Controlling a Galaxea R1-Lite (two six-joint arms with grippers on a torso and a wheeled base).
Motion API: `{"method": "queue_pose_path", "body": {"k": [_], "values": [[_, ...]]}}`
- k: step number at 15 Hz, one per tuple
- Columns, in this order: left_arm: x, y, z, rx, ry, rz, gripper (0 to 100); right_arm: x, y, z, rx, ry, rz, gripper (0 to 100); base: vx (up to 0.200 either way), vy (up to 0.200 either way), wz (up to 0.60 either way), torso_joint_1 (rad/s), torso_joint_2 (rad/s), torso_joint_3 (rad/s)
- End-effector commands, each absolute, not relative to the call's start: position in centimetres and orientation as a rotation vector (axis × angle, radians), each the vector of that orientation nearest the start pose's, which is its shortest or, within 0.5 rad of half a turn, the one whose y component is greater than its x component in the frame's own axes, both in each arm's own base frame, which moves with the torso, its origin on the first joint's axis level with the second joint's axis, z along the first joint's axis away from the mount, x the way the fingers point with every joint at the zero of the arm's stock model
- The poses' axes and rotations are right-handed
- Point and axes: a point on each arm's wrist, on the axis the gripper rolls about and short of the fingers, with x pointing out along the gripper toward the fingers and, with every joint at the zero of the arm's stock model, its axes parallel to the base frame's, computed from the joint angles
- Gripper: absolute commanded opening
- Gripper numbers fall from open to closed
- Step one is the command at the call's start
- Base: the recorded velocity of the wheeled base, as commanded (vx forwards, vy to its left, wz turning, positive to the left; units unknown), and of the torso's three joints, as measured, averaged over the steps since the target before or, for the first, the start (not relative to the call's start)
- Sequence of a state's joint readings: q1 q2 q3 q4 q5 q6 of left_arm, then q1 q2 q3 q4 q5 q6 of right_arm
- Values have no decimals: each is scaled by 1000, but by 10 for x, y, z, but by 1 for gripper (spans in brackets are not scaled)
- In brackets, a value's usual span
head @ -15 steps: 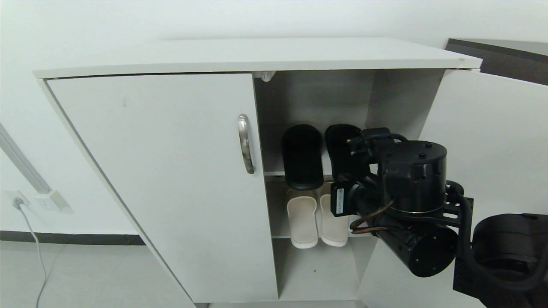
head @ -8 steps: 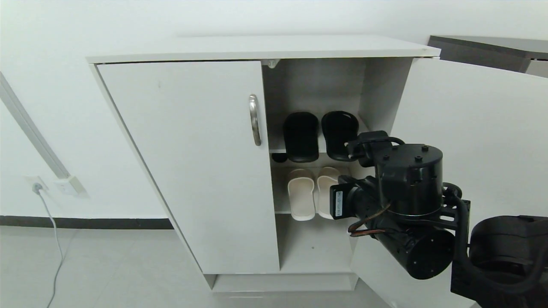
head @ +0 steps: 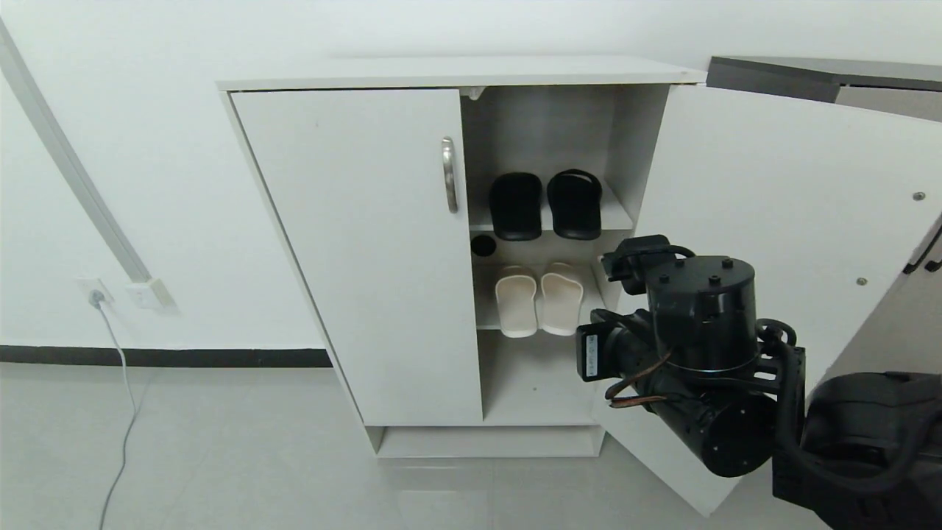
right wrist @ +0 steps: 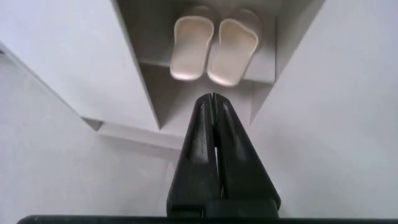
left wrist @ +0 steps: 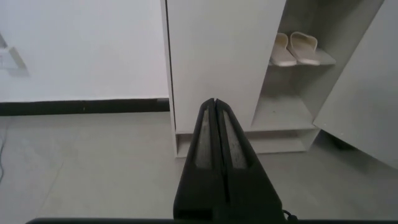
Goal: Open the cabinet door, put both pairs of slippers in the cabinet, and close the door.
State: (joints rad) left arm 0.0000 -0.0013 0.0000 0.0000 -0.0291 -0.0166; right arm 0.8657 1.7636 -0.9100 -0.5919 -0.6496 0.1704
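Observation:
The white cabinet (head: 456,72) has its left door (head: 368,250) closed and its right door (head: 773,243) swung wide open. A black pair of slippers (head: 546,205) lies on the upper shelf. A cream pair of slippers (head: 539,300) (right wrist: 214,45) (left wrist: 297,48) rests on the middle shelf. My right arm (head: 699,353) hangs in front of the open door's lower part. The right gripper (right wrist: 214,102) is shut and empty, pointing at the shelf under the cream pair. My left gripper (left wrist: 214,107) is shut and empty, low over the floor before the closed door.
A metal handle (head: 449,175) is on the closed door. A wall socket (head: 96,296) with a grey cable (head: 118,412) sits at the left. A dark desk (head: 824,75) stands behind the open door. Grey tiled floor (head: 221,456) lies in front.
The head view has pulled back from the cabinet, which now looks smaller and shows its base and the floor. The right arm holds the same pose in the view.

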Motion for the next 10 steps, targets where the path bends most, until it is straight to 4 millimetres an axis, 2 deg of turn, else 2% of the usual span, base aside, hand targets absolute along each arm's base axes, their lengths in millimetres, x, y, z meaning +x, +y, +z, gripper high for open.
{"method": "queue_pose_path", "body": {"k": [1, 10], "values": [[-23, -1, 75, -17, 0, -29, 0, 221, 239, 183, -21, 218, 197, 0, 0, 0, 0, 0, 0, 0], [-23, -1, 75, -18, 0, -29, 0, 220, 239, 174, -38, 233, 198, 0, 0, 0, 0, 0, 0, 0]]}}
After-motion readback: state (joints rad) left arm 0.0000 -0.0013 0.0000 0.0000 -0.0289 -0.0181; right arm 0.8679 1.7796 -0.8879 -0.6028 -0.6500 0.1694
